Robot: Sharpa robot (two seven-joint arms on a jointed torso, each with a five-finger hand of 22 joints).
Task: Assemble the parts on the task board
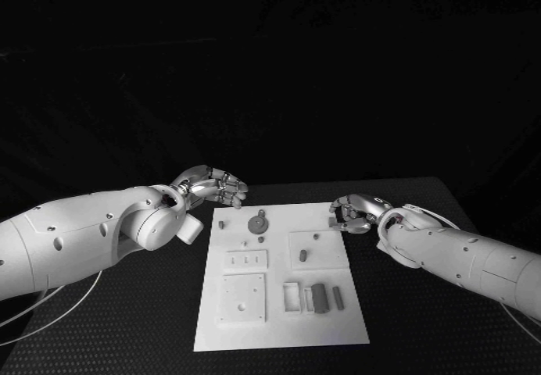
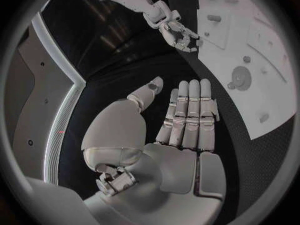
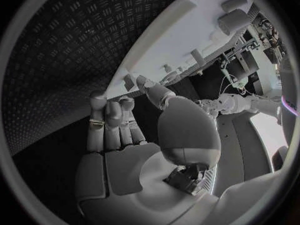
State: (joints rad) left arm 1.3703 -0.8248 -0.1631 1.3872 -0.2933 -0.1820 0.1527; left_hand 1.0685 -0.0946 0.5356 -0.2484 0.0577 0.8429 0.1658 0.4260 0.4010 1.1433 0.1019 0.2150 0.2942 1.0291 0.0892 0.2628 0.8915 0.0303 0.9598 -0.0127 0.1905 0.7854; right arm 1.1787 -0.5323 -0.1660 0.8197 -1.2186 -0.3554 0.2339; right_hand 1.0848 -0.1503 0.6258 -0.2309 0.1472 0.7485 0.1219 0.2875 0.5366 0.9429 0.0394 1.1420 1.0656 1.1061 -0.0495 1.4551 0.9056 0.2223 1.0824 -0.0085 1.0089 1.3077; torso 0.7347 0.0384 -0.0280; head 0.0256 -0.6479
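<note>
The white task board (image 1: 282, 328) lies in the middle of the table. A round grey part (image 1: 258, 224) stands near its far edge, with small parts beside it (image 1: 222, 224) and lower down (image 1: 303, 255). Two grey bars (image 1: 319, 297) lie by white holders (image 1: 291, 298). My left hand (image 1: 212, 187) hovers over the board's far left corner; in its wrist view the hand (image 2: 181, 120) has straight fingers and holds nothing. My right hand (image 1: 355, 213) sits at the board's far right edge, fingers half bent, palm (image 3: 125, 130) empty.
A white block with pegs (image 1: 246, 260) and a flat plate with holes (image 1: 242, 299) occupy the board's left half. Black ribbed table (image 1: 135, 312) surrounds the board on both sides. The left wrist view also shows the right hand (image 2: 178, 34) by the board (image 2: 269, 85).
</note>
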